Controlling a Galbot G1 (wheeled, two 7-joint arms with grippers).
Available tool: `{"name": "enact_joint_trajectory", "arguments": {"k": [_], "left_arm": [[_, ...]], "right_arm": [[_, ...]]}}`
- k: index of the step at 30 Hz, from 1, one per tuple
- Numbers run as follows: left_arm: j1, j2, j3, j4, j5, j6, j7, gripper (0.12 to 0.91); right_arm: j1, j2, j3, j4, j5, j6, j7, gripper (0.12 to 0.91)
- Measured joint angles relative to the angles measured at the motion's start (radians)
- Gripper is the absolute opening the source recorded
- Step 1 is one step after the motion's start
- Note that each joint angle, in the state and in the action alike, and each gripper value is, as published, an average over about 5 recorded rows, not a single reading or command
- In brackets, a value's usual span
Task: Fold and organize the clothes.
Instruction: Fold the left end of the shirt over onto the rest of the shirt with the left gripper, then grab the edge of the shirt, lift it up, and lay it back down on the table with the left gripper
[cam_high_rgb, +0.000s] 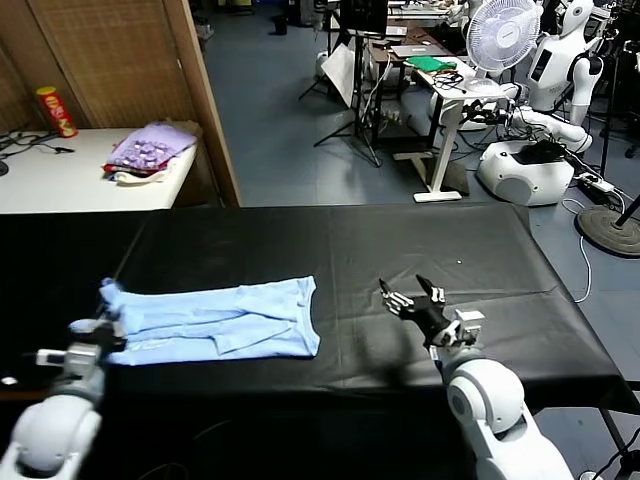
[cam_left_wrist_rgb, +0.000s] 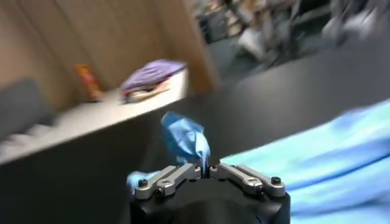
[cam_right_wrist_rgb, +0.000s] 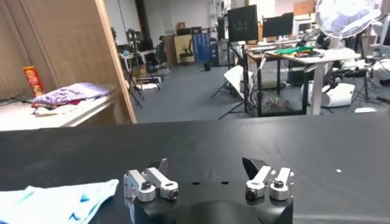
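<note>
Even indoor overhead light, moderately dim. Black table cloth (cam_high_rgb: 400, 250) shows creases and a grey sheen; soft shadow just below the right gripper (cam_high_rgb: 408, 292). Left wrist view heavily motion-blurred beyond the T-shirt (cam_left_wrist_rgb: 317, 158). Head and right wrist views sharp.

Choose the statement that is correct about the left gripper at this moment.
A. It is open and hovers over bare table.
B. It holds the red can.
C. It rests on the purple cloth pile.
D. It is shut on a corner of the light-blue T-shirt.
D: in the left wrist view the left gripper has its fingers pressed together with a bunch of the light-blue T-shirt standing up between them, at the shirt's left end.
</note>
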Motion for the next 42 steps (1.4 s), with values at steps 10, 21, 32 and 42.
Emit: {"name": "enact_joint_trajectory", "arguments": {"k": [10,21,32,42], "left_arm": [[-0.085,-0.183,0.260,-0.048,-0.065,-0.003,-0.023,0.153],[-0.155,-0.294,0.345,0.016,-0.017,-0.048,-0.036,0.157],[-0.132,-0.302,0.322,0.016,-0.093,-0.093,0.011,0.668],[-0.099,-0.188,0.093,0.088,-0.354,-0.103,0.018,0.798]], "right_arm": [[-0.005,0.007,0.002,-0.011,-0.018,-0.001,0.000,0.798],[-0.004,0.012,-0.016,-0.015,-0.028,-0.001,-0.010,0.798],[-0.005,0.009,-0.025,-0.024,-0.030,0.002,-0.018,0.798],[-0.004,0.015,-0.041,-0.038,-0.031,0.006,-0.026,0.798]]}}
